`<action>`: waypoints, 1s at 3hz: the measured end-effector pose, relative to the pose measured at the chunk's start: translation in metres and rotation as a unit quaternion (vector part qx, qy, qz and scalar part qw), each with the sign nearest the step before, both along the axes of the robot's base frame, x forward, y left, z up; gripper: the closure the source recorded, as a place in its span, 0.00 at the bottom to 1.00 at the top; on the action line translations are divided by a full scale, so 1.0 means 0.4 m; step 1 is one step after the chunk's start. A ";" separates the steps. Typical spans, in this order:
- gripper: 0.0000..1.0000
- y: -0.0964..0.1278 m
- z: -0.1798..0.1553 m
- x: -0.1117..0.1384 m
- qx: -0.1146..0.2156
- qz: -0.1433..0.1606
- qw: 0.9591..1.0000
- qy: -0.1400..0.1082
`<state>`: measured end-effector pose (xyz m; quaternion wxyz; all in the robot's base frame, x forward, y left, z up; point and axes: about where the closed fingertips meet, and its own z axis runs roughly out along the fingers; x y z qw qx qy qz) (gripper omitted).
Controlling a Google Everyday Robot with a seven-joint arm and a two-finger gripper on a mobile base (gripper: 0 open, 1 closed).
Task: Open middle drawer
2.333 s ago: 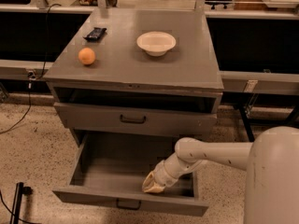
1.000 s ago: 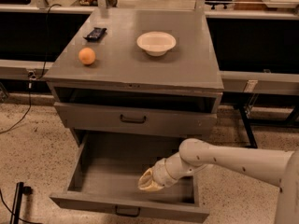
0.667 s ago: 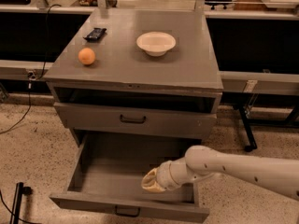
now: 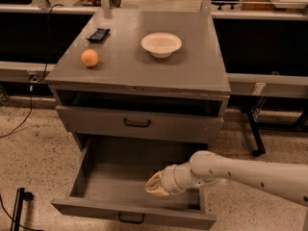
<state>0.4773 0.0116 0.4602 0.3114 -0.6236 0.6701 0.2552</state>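
Middle drawer [image 4: 183, 127]: grey front with black bar handle [image 4: 137, 123], set under the cabinet top [image 4: 192, 73]; not pulled out.
Bottom drawer [image 4: 91, 210]: drawn well forward, interior exposed.
Gripper [image 4: 155, 184]: down inside the bottom drawer, right of its centre, below the middle drawer and apart from its handle.
Claw state: cannot tell whether spread or pressed together.
Arm [image 4: 240, 173]: white, reaches in from the right.
On top: orange [image 4: 89, 57], white bowl [image 4: 161, 44], small black item [image 4: 98, 34].

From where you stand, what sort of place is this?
Probably a lab or workshop: a grey metal cabinet, speckled hard floor, and long benches with a trailing cable behind. The gripper sits inside the open drawer.
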 end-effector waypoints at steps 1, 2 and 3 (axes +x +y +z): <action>0.11 0.004 -0.002 -0.002 0.001 0.001 1.000 0.001; 0.00 0.006 -0.003 -0.004 0.001 0.002 1.000 0.002; 0.00 0.006 -0.003 -0.004 0.001 0.002 1.000 0.002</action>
